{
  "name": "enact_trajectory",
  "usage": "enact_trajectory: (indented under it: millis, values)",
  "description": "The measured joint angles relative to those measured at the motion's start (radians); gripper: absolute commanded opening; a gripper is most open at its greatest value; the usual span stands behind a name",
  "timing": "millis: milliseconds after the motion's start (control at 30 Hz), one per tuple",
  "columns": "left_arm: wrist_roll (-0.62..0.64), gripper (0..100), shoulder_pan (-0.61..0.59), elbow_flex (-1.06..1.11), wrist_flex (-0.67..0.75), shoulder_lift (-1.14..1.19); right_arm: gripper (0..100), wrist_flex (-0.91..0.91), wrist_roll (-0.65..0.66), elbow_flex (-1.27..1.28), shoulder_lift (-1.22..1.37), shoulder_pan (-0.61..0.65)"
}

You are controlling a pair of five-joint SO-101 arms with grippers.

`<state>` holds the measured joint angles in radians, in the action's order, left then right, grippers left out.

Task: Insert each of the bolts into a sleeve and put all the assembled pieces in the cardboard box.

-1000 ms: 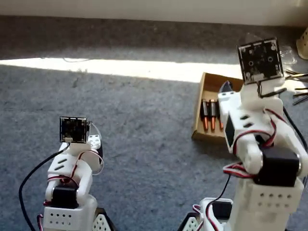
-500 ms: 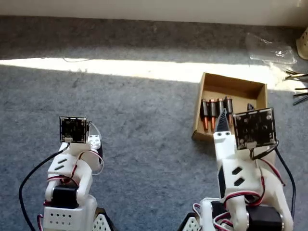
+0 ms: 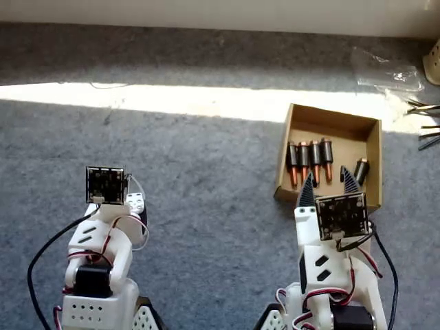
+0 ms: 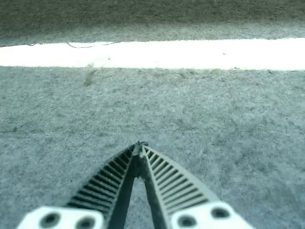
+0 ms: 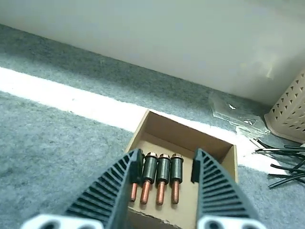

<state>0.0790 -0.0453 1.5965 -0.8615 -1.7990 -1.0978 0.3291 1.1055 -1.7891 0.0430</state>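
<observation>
Shallow cardboard box (image 3: 335,125), far right on fuzzy grey carpet (image 3: 206,172), holds five black cylindrical sleeves (image 3: 303,152) with coppery threaded bolts (image 3: 304,176). The right gripper (image 3: 326,173), ridged black jaws spread wide and empty, sits at its near edge. The left gripper (image 4: 139,145), closed and empty, points over carpet.

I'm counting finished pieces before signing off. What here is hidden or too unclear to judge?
- Right wrist view: a finger of the right tool covers part of the cardboard box.
- High view: fifth piece too small to tell whether it is fully assembled.
- High view: basket cut off by the edge.
</observation>
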Motion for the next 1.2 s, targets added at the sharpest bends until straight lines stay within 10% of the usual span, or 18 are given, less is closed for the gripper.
enact_trajectory:
  millis: [1200]
  values:
    - [0.000,1,0.000,0.074,-0.026,0.000,15.6,0.124,0.000,0.563,-0.040,0.000]
